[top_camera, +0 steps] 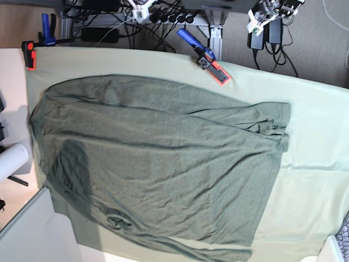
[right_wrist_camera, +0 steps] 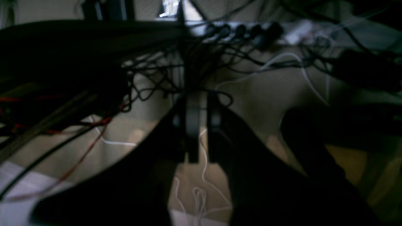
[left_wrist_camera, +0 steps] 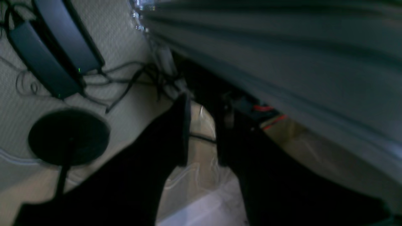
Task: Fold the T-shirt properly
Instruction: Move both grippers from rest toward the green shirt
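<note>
Only from the base view is the T-shirt (top_camera: 158, 164) seen; wrist views show left gripper (left_wrist_camera: 202, 131) slightly parted, right gripper (right_wrist_camera: 196, 131) closed empty.

Matt heathered knit T-shirt (top_camera: 163, 164), smooth pale tablecloth (top_camera: 311, 180)

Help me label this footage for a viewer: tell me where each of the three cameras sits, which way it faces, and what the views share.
Left wrist: on the left arm, off the table's side, facing the floor, cables and a round black base; the left gripper shows, slightly parted, empty.
Right wrist: on the right arm, facing floor cables and a power strip; the right gripper shows, shut, empty.
Base: overhead, looking down at the T-shirt spread on the pale green cloth; both grippers show at the top edge.
Shared: both wrist views show floor cabling, not the T-shirt.
</note>
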`<state>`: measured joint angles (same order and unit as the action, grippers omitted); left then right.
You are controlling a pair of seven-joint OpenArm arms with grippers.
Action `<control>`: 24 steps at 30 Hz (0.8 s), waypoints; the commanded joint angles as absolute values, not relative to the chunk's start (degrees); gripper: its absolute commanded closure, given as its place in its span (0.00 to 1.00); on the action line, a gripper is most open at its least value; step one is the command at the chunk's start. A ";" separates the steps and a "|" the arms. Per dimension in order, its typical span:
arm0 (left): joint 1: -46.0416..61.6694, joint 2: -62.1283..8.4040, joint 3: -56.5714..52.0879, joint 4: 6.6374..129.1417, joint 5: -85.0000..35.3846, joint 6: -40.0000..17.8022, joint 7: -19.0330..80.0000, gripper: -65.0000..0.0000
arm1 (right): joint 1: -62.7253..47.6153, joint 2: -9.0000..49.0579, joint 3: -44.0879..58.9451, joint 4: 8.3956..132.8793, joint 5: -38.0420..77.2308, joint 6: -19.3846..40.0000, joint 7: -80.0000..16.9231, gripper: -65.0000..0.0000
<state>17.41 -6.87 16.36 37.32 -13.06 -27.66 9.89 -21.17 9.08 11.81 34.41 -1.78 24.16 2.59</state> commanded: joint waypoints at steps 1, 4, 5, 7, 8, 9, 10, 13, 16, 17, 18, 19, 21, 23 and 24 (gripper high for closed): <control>19.68 -7.22 14.52 40.95 -13.56 -29.82 9.23 0.79 | -23.35 10.24 11.86 37.19 0.19 25.98 2.46 0.94; 25.87 -7.99 9.37 51.24 -14.35 -31.22 9.76 0.79 | -28.99 12.21 11.88 45.71 5.89 25.96 -1.04 0.94; 27.90 -8.34 8.08 54.76 -15.99 -31.31 10.83 0.79 | -30.96 12.80 11.88 48.73 7.84 25.96 -1.98 0.94; 31.79 -9.21 5.91 61.91 -19.99 -31.38 12.73 0.79 | -34.92 14.24 11.88 55.13 11.33 25.96 -4.19 0.94; 33.61 -9.63 4.91 65.56 -21.15 -32.03 13.61 0.79 | -36.80 14.87 11.88 58.43 12.71 25.96 -5.32 0.94; 35.29 -9.76 3.84 69.08 -21.47 -33.78 14.13 0.79 | -38.61 15.64 11.88 61.67 13.82 25.96 -6.59 0.94; 36.86 -10.28 2.66 72.40 -21.45 -36.18 14.28 0.79 | -40.38 16.43 11.94 64.82 14.66 25.93 -7.64 0.94; 40.93 -11.20 -0.36 81.36 -23.38 -40.00 14.46 0.79 | -45.34 18.31 12.49 73.84 16.32 25.93 -9.13 0.94; 44.18 -12.14 -3.27 89.38 -28.60 -40.00 16.73 0.76 | -49.12 19.09 15.03 82.26 18.11 25.91 -10.98 0.94; 44.95 -12.49 -4.19 91.85 -30.63 -40.00 18.24 0.73 | -50.06 19.05 16.36 84.90 18.90 25.91 -11.92 0.94; 45.60 -12.75 -5.30 94.21 -32.58 -40.00 19.81 0.70 | -50.72 19.05 17.78 87.42 20.21 25.91 -13.06 0.93; 46.11 -12.95 -6.42 96.55 -34.50 -40.00 21.41 0.65 | -51.20 19.05 19.33 89.78 21.58 25.93 -14.06 0.92; 46.94 -13.61 -8.38 100.68 -37.80 -40.00 23.70 0.56 | -51.46 19.05 22.70 93.86 24.67 25.93 -16.05 0.85; 47.20 -14.66 -9.96 103.57 -39.44 -40.00 24.75 0.53 | -51.11 19.07 26.20 97.01 28.64 25.93 -17.32 0.74; 47.20 -15.33 -10.61 104.47 -40.07 -40.00 24.73 0.53 | -50.85 19.09 27.86 98.30 30.39 25.93 -17.65 0.67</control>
